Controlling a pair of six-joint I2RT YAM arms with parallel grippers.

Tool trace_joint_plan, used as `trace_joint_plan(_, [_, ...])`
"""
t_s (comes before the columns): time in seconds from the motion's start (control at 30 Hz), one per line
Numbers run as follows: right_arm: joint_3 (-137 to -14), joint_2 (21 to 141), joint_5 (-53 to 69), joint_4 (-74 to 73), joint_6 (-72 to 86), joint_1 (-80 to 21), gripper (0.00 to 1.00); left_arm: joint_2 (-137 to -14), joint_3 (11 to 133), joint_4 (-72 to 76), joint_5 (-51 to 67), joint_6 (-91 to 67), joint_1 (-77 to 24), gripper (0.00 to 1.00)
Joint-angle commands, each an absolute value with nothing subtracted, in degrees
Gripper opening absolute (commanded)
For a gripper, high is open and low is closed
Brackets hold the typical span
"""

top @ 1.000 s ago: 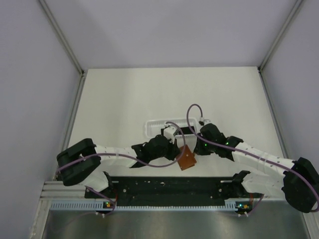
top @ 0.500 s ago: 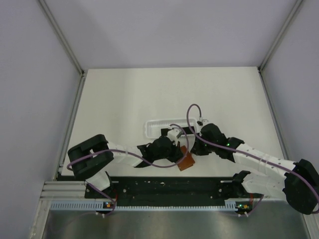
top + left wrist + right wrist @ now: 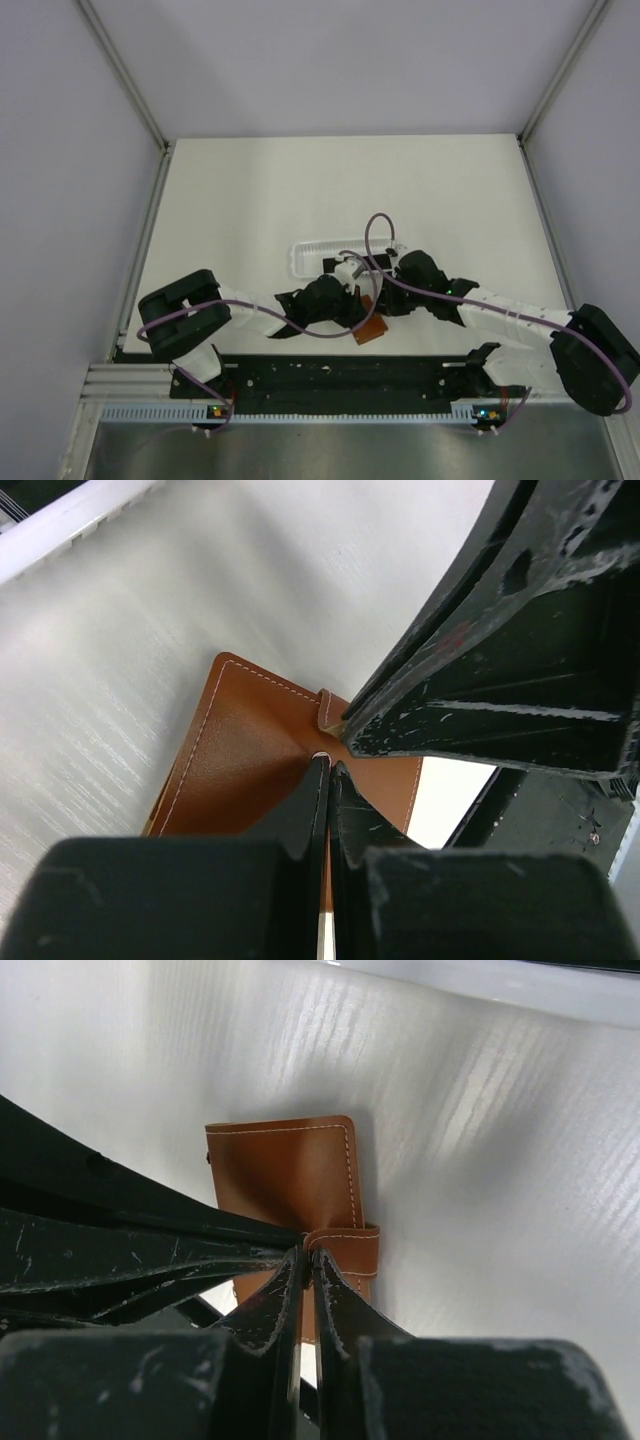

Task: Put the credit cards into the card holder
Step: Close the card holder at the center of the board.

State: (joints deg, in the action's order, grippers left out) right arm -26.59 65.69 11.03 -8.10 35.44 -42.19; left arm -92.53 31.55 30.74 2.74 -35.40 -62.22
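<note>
The left tool (image 3: 322, 768) has its two fingers pressed together, with only a thin slit between them. Its tips rest on the brown card holder (image 3: 235, 770) at the end of the clasp tab (image 3: 348, 1245). The frames do not show whether leather is nipped between the tips.

The right tool (image 3: 305, 1252) is in the same condition: fingers pressed together to a thin slit, tips at the free end of the clasp tab. Whether the tab itself is caught cannot be told.

The two tools meet tip to tip at this one point. In each wrist view the other tool's fingers come in from the side and cross part of the frame.

The card holder lies closed, directly under and ahead of both sets of tips. The tab wraps over the long edge on the right tool's right side. Its stitched edges are straight, and the leather rises in a slight crease toward the tips.

Clearances:
- Ahead of the tools, just beyond the tips, stands the white basket (image 3: 310, 250), its long rim across the line of approach.
- Behind the tools, the holder's near corner sits close to the black rail (image 3: 340, 372) at the near edge of the worktop (image 3: 300, 190).
- To the outer side of each tool, bare worktop runs out to the enclosure walls (image 3: 60, 200).
- Beyond the basket, open worktop continues to the far edge.
</note>
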Motion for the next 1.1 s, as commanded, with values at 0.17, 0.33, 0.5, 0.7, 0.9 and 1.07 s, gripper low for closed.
trace_joint_plan(0.17, [-24.09, 69.35, 14.85, 1.49, 37.97, -41.66, 0.25, -88.87, 30.41, 31.12, 2.46, -35.60, -62.05, 0.00])
trace_joint_plan(0.33, [-23.29, 70.57, 14.85, 2.63, 38.32, -41.66, 0.40, -83.24, 28.83, 28.92, 1.76, -36.30, -62.05, 0.00])
trace_joint_plan(0.5, [-22.59, 70.75, 15.29, 4.39, 38.85, -41.66, 0.47, -80.25, 27.51, 27.25, 0.70, -36.12, -62.14, 0.00])
trace_joint_plan(0.7, [-23.03, 69.79, 15.64, 4.92, 39.55, -41.66, 0.48, -83.14, 27.77, 26.98, 1.23, -35.77, -62.05, 0.00])
trace_joint_plan(0.9, [-23.38, 64.35, 14.42, 2.29, 39.99, -41.66, 0.47, -84.81, 27.16, 27.16, 0.97, -36.39, -62.05, 0.00])
trace_joint_plan(1.07, [-24.61, 60.39, 13.18, -1.74, 39.55, -41.66, 0.47, -86.04, 26.81, 26.89, 1.23, -36.74, -62.05, 0.00])
